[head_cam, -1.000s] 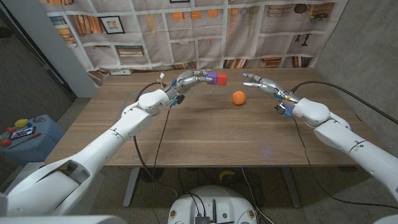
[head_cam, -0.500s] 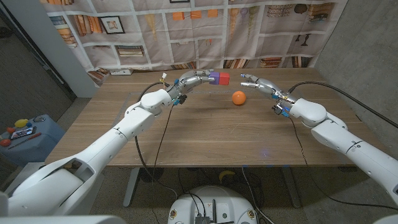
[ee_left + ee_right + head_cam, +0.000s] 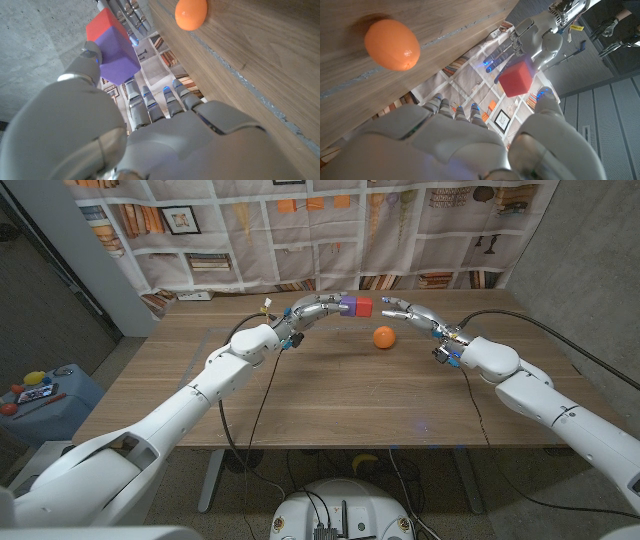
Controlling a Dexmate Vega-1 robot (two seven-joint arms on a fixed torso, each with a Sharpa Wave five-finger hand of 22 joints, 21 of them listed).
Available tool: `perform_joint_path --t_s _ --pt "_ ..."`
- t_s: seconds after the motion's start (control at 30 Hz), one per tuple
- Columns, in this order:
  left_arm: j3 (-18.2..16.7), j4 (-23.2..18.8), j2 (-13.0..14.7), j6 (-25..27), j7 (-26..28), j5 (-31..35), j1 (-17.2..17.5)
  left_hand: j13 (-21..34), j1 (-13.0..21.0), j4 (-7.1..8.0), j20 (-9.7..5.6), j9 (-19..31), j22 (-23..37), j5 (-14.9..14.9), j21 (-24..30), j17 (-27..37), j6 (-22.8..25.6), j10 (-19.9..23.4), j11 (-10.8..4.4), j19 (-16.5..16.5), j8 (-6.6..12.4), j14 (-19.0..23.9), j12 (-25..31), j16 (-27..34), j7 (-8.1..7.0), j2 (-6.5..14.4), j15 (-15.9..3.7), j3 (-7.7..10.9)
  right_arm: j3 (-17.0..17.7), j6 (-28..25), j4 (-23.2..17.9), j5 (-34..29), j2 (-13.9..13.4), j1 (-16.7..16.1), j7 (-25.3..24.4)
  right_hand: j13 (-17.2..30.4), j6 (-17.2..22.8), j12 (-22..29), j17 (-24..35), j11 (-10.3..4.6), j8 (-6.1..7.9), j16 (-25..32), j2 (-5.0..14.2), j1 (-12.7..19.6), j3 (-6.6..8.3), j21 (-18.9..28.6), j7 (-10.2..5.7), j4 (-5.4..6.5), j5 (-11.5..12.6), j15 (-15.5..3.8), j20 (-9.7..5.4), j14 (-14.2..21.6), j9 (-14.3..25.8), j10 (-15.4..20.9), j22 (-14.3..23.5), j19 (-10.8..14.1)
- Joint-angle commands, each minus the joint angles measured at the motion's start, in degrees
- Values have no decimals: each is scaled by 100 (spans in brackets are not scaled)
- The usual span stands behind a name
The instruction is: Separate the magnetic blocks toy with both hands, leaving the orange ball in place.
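Note:
The toy is a purple block [image 3: 346, 305] joined to a red block [image 3: 364, 306], held up above the far part of the table. My left hand [image 3: 316, 307] pinches the purple block [image 3: 119, 55], and the red block [image 3: 102, 25] sticks out beyond it. My right hand [image 3: 408, 312] reaches in from the other side, fingers apart, its tips right beside the red block [image 3: 516, 79]; whether they touch it is not clear. The orange ball [image 3: 384, 337] lies on the wood below and just in front of both hands.
The wooden table [image 3: 300, 400] stretches wide and bare toward me. A bookshelf-print curtain [image 3: 330, 230] hangs just behind the far edge. Black cables [image 3: 258, 395] trail from both arms across the tabletop.
My right hand has moved left, closing the gap to the red block. The left hand has carried the joined blocks slightly right. The ball has stayed put.

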Motion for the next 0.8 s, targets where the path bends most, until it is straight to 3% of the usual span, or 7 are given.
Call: perform_joint_path --t_s 0.03,0.5,0.8 --pt "63 169 -118 -53 -56 11 -79 19 239 -8 35 154 31 24 27 11 1455 -14 21 -11 45 5 10 26 -86 290 -288 -22 -53 -91 -152 -168 69 -10 -167 18 -25 45 19 34 24 37 -20 -27 -7 27 16 21 -22 49 24 -763 18 -745 8 -24" --pt "103 257 -200 -79 -72 18 -109 19 260 -15 38 165 32 26 33 10 1489 -10 19 -5 38 10 12 27 -80 311 -291 -65 -68 -335 -367 -335 93 -60 -429 23 127 140 31 47 122 104 -10 -31 13 82 -23 20 -36 34 -10 -650 66 -592 6 123" --pt "117 283 -224 -84 -104 3 -114 19 280 -22 32 169 32 27 36 10 1516 -6 5 2 42 11 14 27 -87 308 -302 -82 -72 -285 -291 -341 188 -64 -534 25 281 188 34 37 212 139 69 86 96 111 -55 -18 7 0 -64 -574 106 -495 3 245"
